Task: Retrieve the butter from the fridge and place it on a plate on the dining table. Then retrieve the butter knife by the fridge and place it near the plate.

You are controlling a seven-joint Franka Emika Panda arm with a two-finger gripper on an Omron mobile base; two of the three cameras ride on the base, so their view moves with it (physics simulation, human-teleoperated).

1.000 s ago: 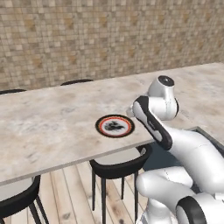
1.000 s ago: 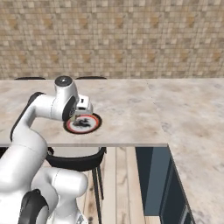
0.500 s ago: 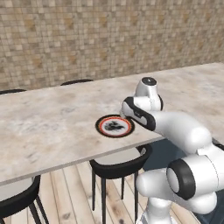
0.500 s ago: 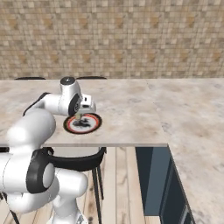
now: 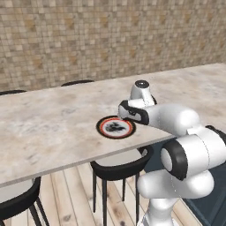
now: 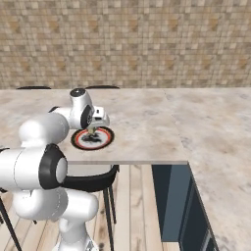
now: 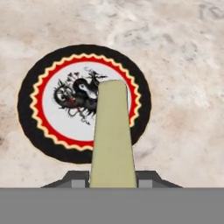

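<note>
My gripper is shut on the butter, a pale yellow stick that points out from between the fingers. It hangs just above the plate, which has a black rim, a red-orange ring and a white centre with a dark pattern. The plate lies near the front edge of the dining table. In the left base view the gripper is over the plate's right part. From the right, the gripper is over the plate, with the butter's tip under it.
Black stools stand tucked under the table's front edge. A tiled stone wall runs behind the table. A dark blue cabinet side stands under a marbled top at the right.
The arm has reached forward and down, bringing the gripper with the butter from beside the plate to just over it. The plate and the base have stayed put.
</note>
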